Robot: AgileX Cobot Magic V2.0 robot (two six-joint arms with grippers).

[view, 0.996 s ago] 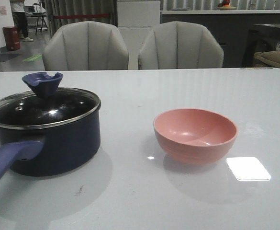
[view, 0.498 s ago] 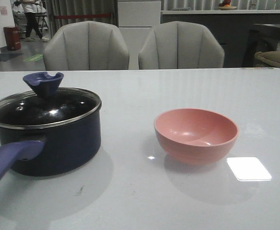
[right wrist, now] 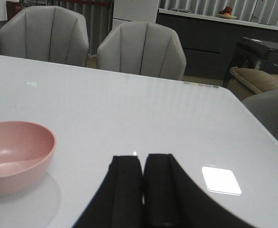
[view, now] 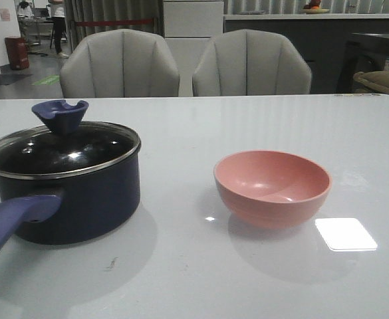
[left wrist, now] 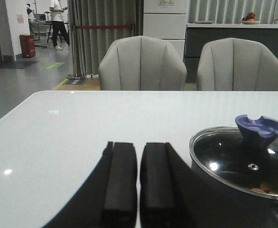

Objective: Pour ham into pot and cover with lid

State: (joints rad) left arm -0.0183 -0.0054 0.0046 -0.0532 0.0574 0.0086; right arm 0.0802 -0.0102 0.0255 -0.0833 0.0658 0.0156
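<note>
From my end, both claws were basically closed and empty. The left gripper (left wrist: 139, 183) had its two black fingers (left wrist: 121, 180) side by side with only a thin sliver of gap, nothing pinched in there, and it hung over bare table (view: 260, 119) just beside the pot (view: 74, 199). The right gripper (right wrist: 142, 190) looked the same, fingers (right wrist: 127, 190) pressed together with barely a line between them, holding nothing, near the pink bowl (right wrist: 15, 156) but not touching it.

In the front view, neither arm showed at all. The pot sat on the left side of the table with its handle (view: 11, 222) pointing toward the camera. The lid (view: 61, 149) was seated on the pot, knob (view: 60, 115) up. Through the glass in the left wrist view I could make out a few orange bits of ham (left wrist: 267, 189) inside the pot. The bowl (view: 272, 188) stood upright to the right of the pot, well apart from it, and looked empty inside. Two grey chairs (view: 120, 64) sat behind the table.
</note>
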